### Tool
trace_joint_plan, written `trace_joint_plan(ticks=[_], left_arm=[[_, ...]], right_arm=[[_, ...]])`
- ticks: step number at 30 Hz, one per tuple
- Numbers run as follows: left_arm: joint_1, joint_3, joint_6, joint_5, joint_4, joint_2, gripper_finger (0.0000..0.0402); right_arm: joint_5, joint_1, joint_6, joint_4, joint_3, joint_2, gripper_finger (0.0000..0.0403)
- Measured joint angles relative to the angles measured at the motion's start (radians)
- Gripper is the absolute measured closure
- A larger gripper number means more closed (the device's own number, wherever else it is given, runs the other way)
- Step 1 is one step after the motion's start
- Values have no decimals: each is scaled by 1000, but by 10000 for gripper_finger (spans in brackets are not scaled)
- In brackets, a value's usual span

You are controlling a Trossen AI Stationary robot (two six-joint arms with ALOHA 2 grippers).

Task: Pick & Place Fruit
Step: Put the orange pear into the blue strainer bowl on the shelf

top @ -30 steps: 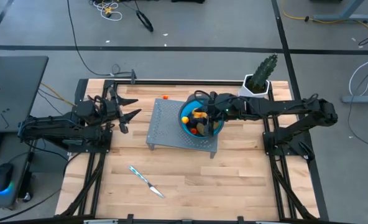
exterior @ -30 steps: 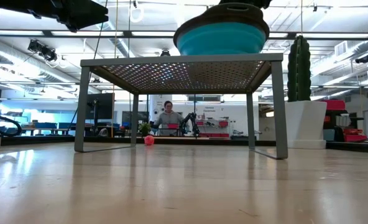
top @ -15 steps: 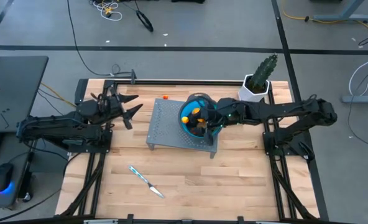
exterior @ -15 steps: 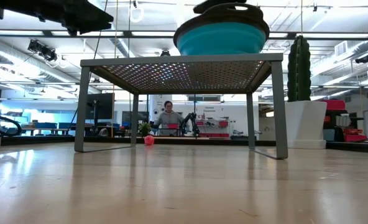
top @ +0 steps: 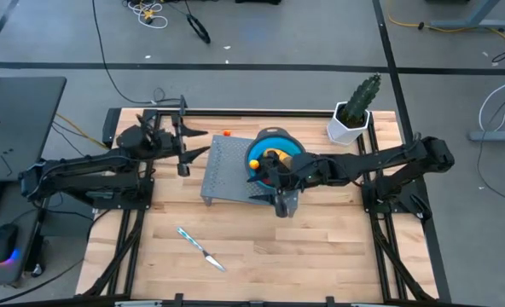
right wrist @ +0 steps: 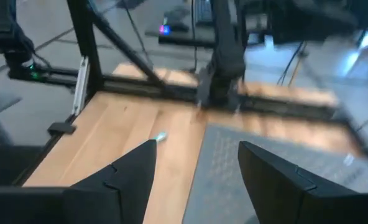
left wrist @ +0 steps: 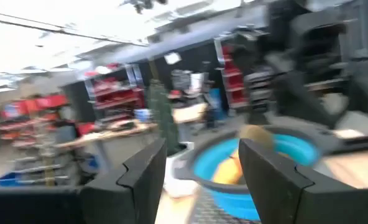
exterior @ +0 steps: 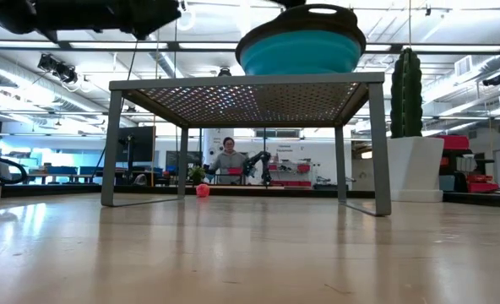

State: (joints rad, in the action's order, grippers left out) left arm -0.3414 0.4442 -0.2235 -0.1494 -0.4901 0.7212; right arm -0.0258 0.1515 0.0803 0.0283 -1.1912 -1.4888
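while most of the fruit (top: 272, 161) already sits in the blue bowl (top: 280, 137) on the grey mesh stand (top: 227, 170), the job looks nearly done but not finished.
left to do: one small orange piece (top: 227, 133) lies on the table (top: 261, 247) just behind the stand's back edge; the low view shows a small red piece (exterior: 203, 190) on the wood beyond the stand, perhaps the same one.
left gripper (top: 188, 152): fingers apart, holding nothing, hovering at the stand's left edge, near the stray piece; its wrist view looks across at the bowl.
knife (top: 201, 248): lying flat on the front of the table, well apart from everything.
right gripper (top: 263, 181): fingers apart, empty, reaching across the bowl's near side to the stand's front edge, pointing left.
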Motion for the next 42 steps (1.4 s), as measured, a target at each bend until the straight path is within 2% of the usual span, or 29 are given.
trace_joint_plan(ticks=[5,8,11,13,18,21,25,29,31,35,42], left_arm=[[-3,0,22,171,-18,0,191],[-5,3,152,285,-19,20,197],[-45,80,247,335,134,87,223],[-90,194,250,318,279,168,248],[-212,585,223,223,701,444,296],[-269,793,220,187,901,626,301],[-347,975,230,115,1103,849,285],[-420,1091,267,-20,1221,1029,254],[-442,1125,276,-51,1264,1091,238],[-457,1165,277,-2,1296,1172,208],[-460,1166,244,0,1372,1245,166]], right_arm=[[-107,9,142,-34,0,5,165],[-160,0,203,-49,0,5,165],[-163,-14,232,-47,0,5,165],[-158,-23,235,-35,0,5,165],[-158,-33,235,21,0,5,165],[-173,-33,251,60,0,5,165],[-238,-33,298,105,0,5,165],[-236,-34,301,110,0,5,165],[-235,-33,301,127,0,5,165],[-233,-31,302,166,0,5,165],[-232,-32,340,142,-1,6,165]])
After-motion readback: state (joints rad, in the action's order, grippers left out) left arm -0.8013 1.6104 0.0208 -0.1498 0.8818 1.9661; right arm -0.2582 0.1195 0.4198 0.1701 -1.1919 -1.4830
